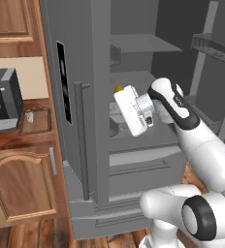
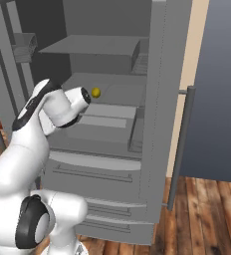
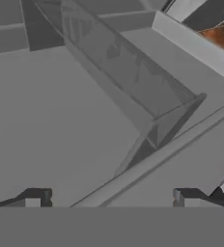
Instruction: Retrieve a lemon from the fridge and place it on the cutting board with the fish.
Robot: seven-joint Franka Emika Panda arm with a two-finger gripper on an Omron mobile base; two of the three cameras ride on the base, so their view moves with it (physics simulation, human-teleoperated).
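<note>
Bright-yellow, small and round, the lemon (image 2: 96, 92) sits on a grey fridge (image 2: 112, 149) shelf; pincer (image 3: 109, 198) spread wide, empty.

Flat, even rendered light, no glare.
We see the fridge (image 1: 134, 72) interior dim and grey, darkest at its back wall; beyond the fingers (image 3: 36, 197) surfaces look soft and blurry, shadows faint, edges undistorted.
</note>
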